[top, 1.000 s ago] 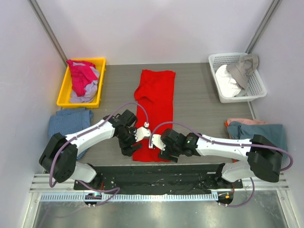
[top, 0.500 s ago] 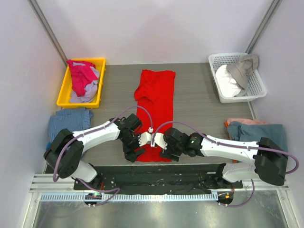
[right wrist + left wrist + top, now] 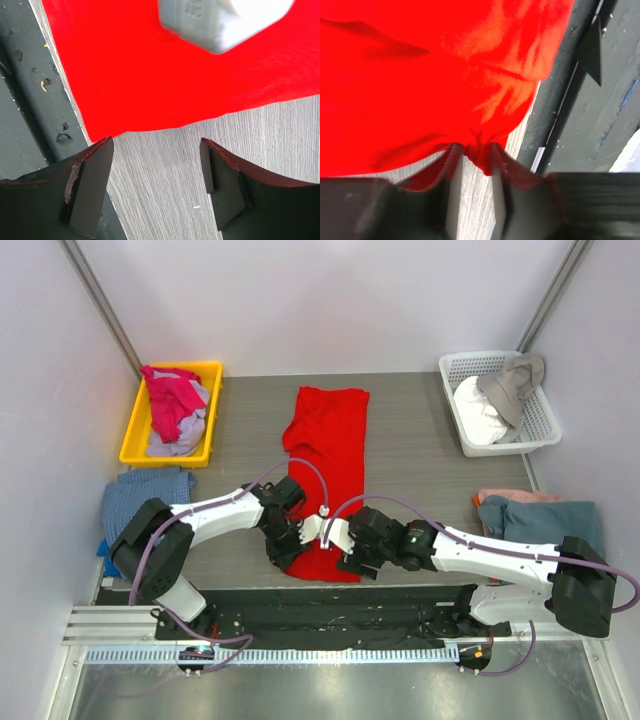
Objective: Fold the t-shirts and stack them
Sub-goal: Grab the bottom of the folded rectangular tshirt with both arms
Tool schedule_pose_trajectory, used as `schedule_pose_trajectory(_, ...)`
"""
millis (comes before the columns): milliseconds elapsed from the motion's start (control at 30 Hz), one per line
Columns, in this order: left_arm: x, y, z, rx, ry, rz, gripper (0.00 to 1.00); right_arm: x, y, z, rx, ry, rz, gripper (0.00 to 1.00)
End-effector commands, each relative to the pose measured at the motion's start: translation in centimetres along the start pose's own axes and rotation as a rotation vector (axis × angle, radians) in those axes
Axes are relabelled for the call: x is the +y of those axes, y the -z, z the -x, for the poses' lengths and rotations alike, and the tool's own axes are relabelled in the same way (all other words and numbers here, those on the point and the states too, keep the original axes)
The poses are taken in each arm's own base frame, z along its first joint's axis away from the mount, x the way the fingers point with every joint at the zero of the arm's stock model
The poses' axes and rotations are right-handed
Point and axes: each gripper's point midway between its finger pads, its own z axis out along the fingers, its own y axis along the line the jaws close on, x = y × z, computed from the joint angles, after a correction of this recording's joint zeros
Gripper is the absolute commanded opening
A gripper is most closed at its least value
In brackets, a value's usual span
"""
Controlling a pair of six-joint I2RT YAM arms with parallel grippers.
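Now the left gripper [image 3: 476, 159] pinches the near hem of the red t-shirt [image 3: 330, 440]. The right gripper [image 3: 157, 177] gapes empty just short of it, and the shirt stretches lengthwise away.

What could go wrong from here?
The left gripper pinches only a small bunch of the red t-shirt at its near hem; it may slip out when lifted. The right gripper is open over bare table, just short of the hem; closing here could miss, skewing the fold.
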Motion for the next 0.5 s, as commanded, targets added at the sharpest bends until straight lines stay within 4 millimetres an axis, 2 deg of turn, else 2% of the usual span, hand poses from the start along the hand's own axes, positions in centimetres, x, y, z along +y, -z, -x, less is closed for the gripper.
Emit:
schedule_pose_trajectory(0, 0.1, -0.4, 0.8, -0.017, -0.013, -0.017, 0.20, 0.1, 0.3, 0.6, -0.029, 0.013, 0.008, 0.77)
schedule_pose_trajectory(33, 0.2, -0.4, 0.7, -0.010, -0.015, -0.018, 0.11, 0.2, 0.3, 0.5, -0.024, 0.015, 0.012, 0.77)
schedule_pose_trajectory(67, 0.1, -0.5, 0.6, -0.005, -0.012, -0.021, 0.06, 0.2, 0.2, 0.5, -0.024, 0.016, 0.016, 0.77)
schedule_pose_trajectory(133, 0.1, -0.5, 0.5, -0.001, -0.009, -0.021, 0.00, 0.5, 0.1, 0.3, -0.018, 0.019, 0.025, 0.77)
schedule_pose_trajectory(333, 0.5, -0.1, 1.1, 0.003, -0.020, -0.015, 0.00, 1.6, -0.3, 0.3, -0.004, 0.037, 0.062, 0.77)
schedule_pose_trajectory(467, 0.9, 0.1, 1.5, 0.007, -0.026, -0.007, 0.00, 3.1, -0.7, 0.4, 0.003, 0.050, 0.123, 0.77)
